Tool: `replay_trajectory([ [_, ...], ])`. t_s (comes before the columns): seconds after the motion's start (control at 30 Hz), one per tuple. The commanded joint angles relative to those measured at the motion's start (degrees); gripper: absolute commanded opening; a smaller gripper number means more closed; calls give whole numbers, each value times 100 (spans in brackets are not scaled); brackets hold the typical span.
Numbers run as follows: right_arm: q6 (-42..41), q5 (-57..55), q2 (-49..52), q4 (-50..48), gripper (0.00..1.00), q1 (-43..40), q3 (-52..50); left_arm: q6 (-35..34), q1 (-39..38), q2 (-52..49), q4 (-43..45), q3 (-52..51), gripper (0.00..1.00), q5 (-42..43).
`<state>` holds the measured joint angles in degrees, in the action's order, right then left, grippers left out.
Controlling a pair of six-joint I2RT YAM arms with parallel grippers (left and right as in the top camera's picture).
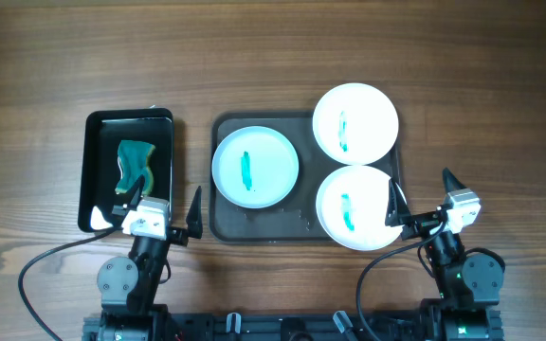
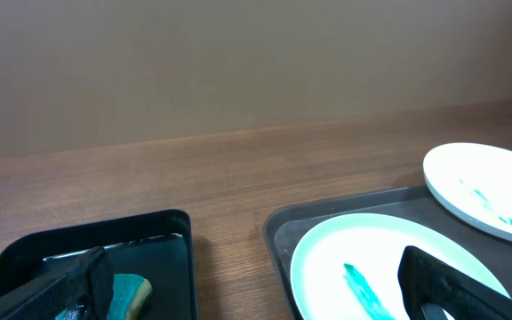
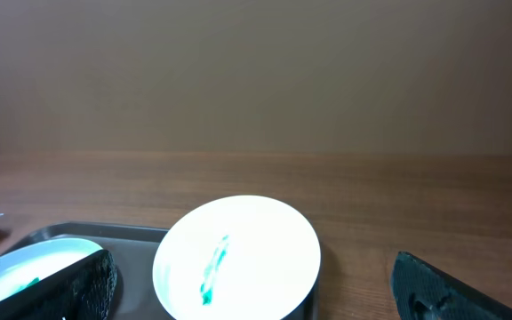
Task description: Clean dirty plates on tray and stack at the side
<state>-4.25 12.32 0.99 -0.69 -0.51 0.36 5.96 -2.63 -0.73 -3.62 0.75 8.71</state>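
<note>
Three white plates with green smears lie on a dark grey tray (image 1: 226, 224): a left plate (image 1: 255, 167), a far right plate (image 1: 354, 123) and a near right plate (image 1: 352, 208). A green sponge (image 1: 135, 164) lies in a black tray (image 1: 97, 142) at the left. My left gripper (image 1: 164, 210) is open and empty, near the table's front between the two trays. My right gripper (image 1: 423, 199) is open and empty at the near right plate's right edge. The left wrist view shows the sponge (image 2: 130, 289) and left plate (image 2: 363, 258). The right wrist view shows the far right plate (image 3: 236, 258).
Bare wooden table (image 1: 273, 57) stretches behind and to both sides of the trays. Cables run from both grippers down to the front edge.
</note>
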Motion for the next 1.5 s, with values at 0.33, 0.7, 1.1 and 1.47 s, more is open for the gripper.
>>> replay_trajectory([
  [0.33,-37,-70,-35,-17,100,33,-7,92,-15,31,0,-37,100,46],
  [0.7,-28,-70,-35,-22,100,33,-7,92,-15,31,2,-37,100,46],
  [1.1,-46,-22,-35,-57,100,33,-7,111,-15,31,39,-37,100,24],
  [1.47,46,280,468,177,100,33,501,-376,-9,-197,-72,345,100,22],
])
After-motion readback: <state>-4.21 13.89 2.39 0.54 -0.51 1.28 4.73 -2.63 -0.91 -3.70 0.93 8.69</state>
